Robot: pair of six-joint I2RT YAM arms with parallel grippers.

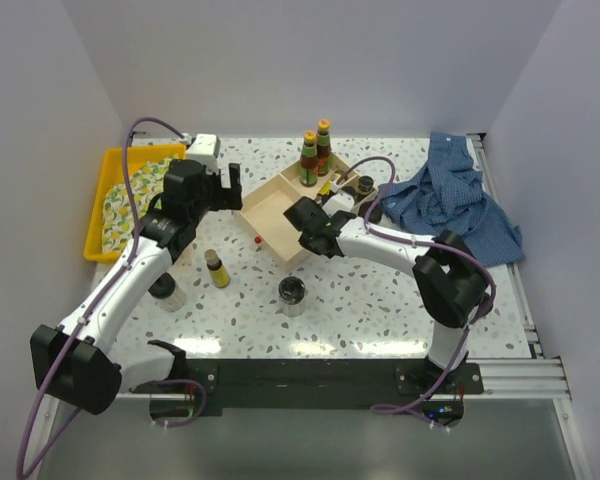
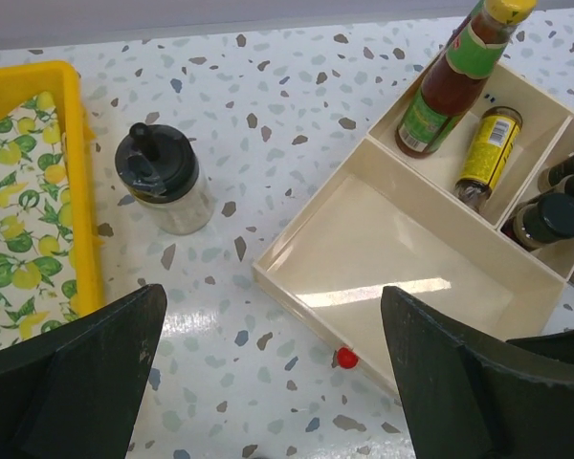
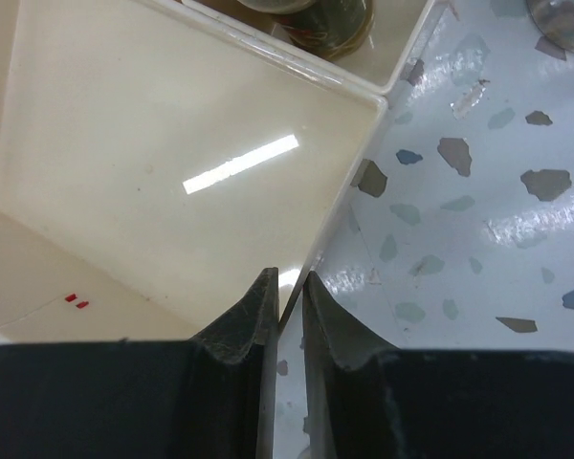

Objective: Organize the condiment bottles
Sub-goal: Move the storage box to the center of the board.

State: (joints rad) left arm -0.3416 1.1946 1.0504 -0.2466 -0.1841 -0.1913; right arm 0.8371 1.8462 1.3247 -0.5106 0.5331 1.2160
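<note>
Two arms attend one divided wooden box (image 1: 275, 215) at mid-frame on the speckled, glossy desk (image 1: 380, 290).

Step judged: shifting the box, not placing bottles.

- **Right gripper (image 3: 287, 287):** fingers pinched narrow on the box's thin pale wall near a corner.
- **Left gripper (image 2: 273, 311):** fingers wide, holding nothing, high beside the box's left corner.
- **Next move:** calls for a slow drag, since two slim sauce bottles (image 1: 316, 150) stand upright in the upper compartment and could topple.
- **Large compartment:** smooth, bare.
- **Squat clear jars (image 1: 292, 295):** black-lidded, on the desk below the box.
- **Small yellow bottle (image 1: 217, 268):** upright at lower left.
- **Tiny red piece (image 2: 344, 358):** just beside the box wall.
</note>
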